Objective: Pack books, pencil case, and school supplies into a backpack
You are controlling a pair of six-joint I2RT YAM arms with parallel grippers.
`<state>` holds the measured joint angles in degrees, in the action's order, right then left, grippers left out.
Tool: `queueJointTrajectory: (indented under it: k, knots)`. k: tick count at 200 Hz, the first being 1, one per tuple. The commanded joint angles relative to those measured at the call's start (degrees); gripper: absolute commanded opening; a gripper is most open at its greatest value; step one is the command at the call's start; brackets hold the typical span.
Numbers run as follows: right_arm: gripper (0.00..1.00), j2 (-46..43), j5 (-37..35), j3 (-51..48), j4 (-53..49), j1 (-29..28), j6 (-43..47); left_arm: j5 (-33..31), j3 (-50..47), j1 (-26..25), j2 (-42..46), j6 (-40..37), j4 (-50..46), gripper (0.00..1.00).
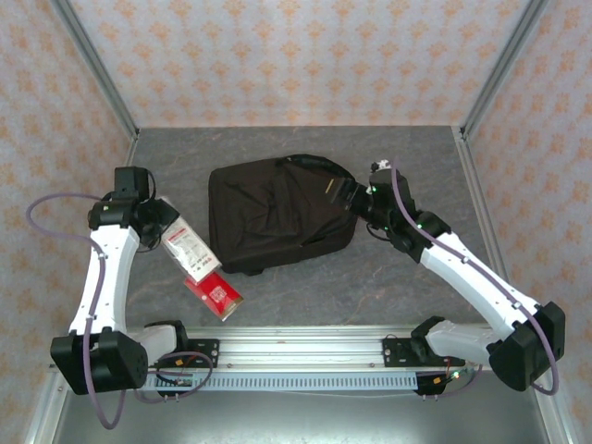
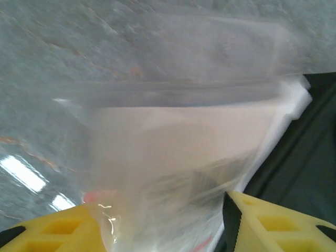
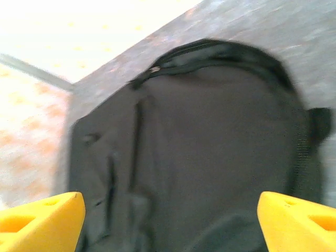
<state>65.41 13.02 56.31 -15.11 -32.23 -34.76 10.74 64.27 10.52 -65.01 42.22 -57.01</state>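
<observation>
While the overhead view shows the black backpack [image 1: 277, 217] lying flat mid-table, with bare tabletop [image 1: 305, 296] on its near side, the left wrist view shows the left gripper [image 2: 163, 220] part open over a clear plastic packet [image 2: 184, 147] of white-and-red supplies, just left of the backpack. The right gripper [image 3: 168, 215], arm stretched forward, hangs spread wide at the backpack's right end, grasping nothing.

Backpack [image 1: 277, 213] took up the middle of the surface [image 1: 305, 296]. A bare strip ran behind it to the back wall [image 1: 296, 65], another in front down to the rail [image 1: 296, 350]. The left gap was blocked by the clear packet [image 1: 196, 262] below the left fingers [image 2: 52, 231], just beside the backpack. The right arm [image 1: 462, 268] crossed the right side; the far right corner was free.
</observation>
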Motion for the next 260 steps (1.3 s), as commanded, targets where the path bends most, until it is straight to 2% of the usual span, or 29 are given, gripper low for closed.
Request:
queueJointTrajectory:
  k: [1,16,36,59,74,102,127,155,197,229,260]
  knots:
    - [0.85,1.1,18.2,-3.0,14.7,-1.6,-3.9,10.7,1.7,-0.7,1.0,5.1,1.9,0.56]
    - [0.86,3.5,21.2,-2.6,17.3,-3.7,-5.2,14.2,1.7,-2.2,1.4,7.5,3.9,0.56]
    - [0.86,7.0,19.6,-0.7,16.2,-7.3,-3.8,16.3,2.5,-4.2,1.2,9.4,5.5,0.56]
    - [0.86,9.5,12.4,-0.1,13.8,-9.4,-4.0,11.4,3.7,-5.4,-0.4,5.9,3.7,0.58]
    - [0.85,10.9,8.1,1.2,9.3,-10.4,-2.9,7.3,3.7,-5.4,-2.5,2.4,-0.2,0.66]
    - [0.83,12.4,6.2,1.9,6.2,-11.6,-0.3,1.7,-1.2,-2.1,-5.2,-3.3,-1.0,0.73]
    - [0.83,12.2,3.8,0.9,5.6,-11.7,0.9,-2.9,-5.5,0.5,-6.9,-4.0,1.5,0.80]
    - [0.84,12.4,3.7,1.1,5.1,-11.6,3.7,-6.0,-8.3,2.9,-12.5,-5.1,4.5,0.82]
    - [0.85,13.0,7.8,0.7,7.0,-11.6,6.6,4.1,-15.9,3.5,-19.8,-3.1,17.6,0.84]
    - [0.86,12.5,9.0,-0.4,7.7,-11.5,7.3,12.1,-21.1,3.4,-20.8,-1.5,28.7,0.86]
    - [0.86,11.2,9.3,-1.9,8.5,-11.2,7.5,18.5,-22.9,3.0,-22.6,0.0,33.6,0.87]
